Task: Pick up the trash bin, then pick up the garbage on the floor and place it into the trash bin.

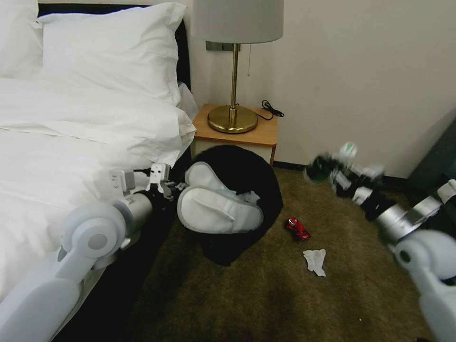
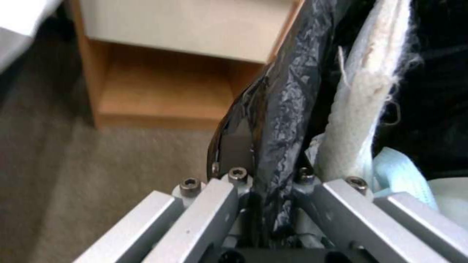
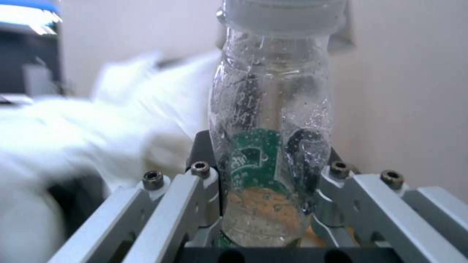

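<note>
The bed (image 1: 71,142) with its white pillows takes up the robot's left side, its edge running down beside the left arm. The carpet (image 1: 285,304) covers the ground ahead and to the right. Against the wall stands a nightstand (image 1: 251,137) bearing a brass lamp (image 1: 233,95). Just in front of the nightstand the bin (image 1: 242,190) is held off the carpet and tipped so that its mouth faces the camera; two slippers (image 1: 213,209) lie across the mouth, one above the other, with a tissue (image 1: 249,197) tucked just beside them. The left gripper (image 1: 164,183) is at the bin's rim on the bed side, and in the left wrist view its fingers (image 2: 234,179) are clamped on the black liner (image 2: 278,120) at the rim, a slipper's edge (image 2: 361,109) standing just beyond them. The right gripper (image 1: 327,168) is raised to the right of the bin, well above the carpet; in the right wrist view its fingers (image 3: 200,171) are closed on a clear bottle (image 3: 273,146) with a green label, the cap pointing away from the wrist. On the carpet between bin and right arm lies a crushed red can (image 1: 298,229), and nearer the camera a second crumpled tissue (image 1: 315,261), apart from the can.
</note>
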You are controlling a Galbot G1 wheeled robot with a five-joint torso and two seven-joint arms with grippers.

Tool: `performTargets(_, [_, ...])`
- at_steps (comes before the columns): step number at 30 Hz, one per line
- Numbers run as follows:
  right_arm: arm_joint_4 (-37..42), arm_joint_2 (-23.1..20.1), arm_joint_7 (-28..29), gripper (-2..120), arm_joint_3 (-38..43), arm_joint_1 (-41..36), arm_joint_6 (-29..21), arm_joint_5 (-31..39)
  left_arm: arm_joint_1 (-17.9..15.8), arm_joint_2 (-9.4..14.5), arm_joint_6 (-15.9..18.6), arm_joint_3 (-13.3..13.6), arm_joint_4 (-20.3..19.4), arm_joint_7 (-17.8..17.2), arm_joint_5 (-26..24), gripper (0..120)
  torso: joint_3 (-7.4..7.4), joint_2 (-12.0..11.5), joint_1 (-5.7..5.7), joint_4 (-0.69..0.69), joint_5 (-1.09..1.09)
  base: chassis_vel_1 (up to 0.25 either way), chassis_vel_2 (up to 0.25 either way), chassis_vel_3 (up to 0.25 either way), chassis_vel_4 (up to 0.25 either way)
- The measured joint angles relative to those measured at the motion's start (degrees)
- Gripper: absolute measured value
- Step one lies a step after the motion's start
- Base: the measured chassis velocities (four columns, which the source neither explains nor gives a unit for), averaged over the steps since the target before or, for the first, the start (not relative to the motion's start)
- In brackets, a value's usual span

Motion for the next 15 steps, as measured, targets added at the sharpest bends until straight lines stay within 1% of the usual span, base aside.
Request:
performTargets(1, [1.53,-0.34,0.97,24,-0.88,0.56,-0.46,1.33,0.10,0.00,0.00,0.68,-0.04,-0.05,-0.22,1,0.00,0.00,0.00,0.00,0.01,0.000,0.000,0.000,0.000])
performTargets(2, [1.53,-0.34,0.97,24,-0.88,0.56,-0.46,1.33,0.10,0.00,0.00,0.68,-0.04,-0.05,-0.22,1,0.00,0.00,0.00,0.00,0.01,0.000,0.000,0.000,0.000])
performTargets(3, [3.59,-0.58,1.98,24,-2.22,1.42,-1.29,3.01,0.08,0.12,0.00,1.54,-0.06,-0.19,-0.45,1,0.00,0.00,0.00,0.01,0.01,0.000,0.000,0.000,0.000])
performTargets(4, [3.59,-0.58,1.98,24,-2.22,1.42,-1.29,3.01,0.08,0.12,0.00,1.54,-0.06,-0.19,-0.45,1,0.00,0.00,0.00,0.01,0.01,0.000,0.000,0.000,0.000])
performTargets(6, [6.78,-0.57,3.38,24,-5.07,2.76,-2.87,4.79,-0.41,0.38,0.00,3.37,-0.40,-0.70,-1.68,1,0.00,0.00,-0.01,0.03,0.01,0.000,0.000,0.000,0.000])
performTargets(7, [6.78,-0.57,3.38,24,-5.07,2.76,-2.87,4.79,-0.41,0.38,0.00,3.37,-0.40,-0.70,-1.68,1,0.00,0.00,-0.01,0.03,0.01,0.000,0.000,0.000,0.000])
performTargets(8, [8.24,-0.50,3.70,24,-6.40,3.07,-3.68,5.36,-0.61,0.32,0.00,4.10,-0.49,-1.01,-1.90,1,0.00,0.00,0.00,0.04,0.01,0.000,0.000,0.000,0.000])
performTargets(12, [10.06,-0.62,3.87,24,-8.75,2.78,-4.69,5.69,-0.95,-0.13,0.00,4.99,-0.53,-1.33,-1.95,1,0.00,0.00,0.00,0.04,0.04,0.000,0.000,0.000,0.000])
performTargets(15, [11.65,-1.22,3.86,24,-12.02,0.74,-5.16,4.92,-1.53,-0.66,0.00,5.73,-0.40,-1.51,-1.95,1,0.00,0.00,0.00,0.03,0.05,0.000,0.000,0.000,0.000])
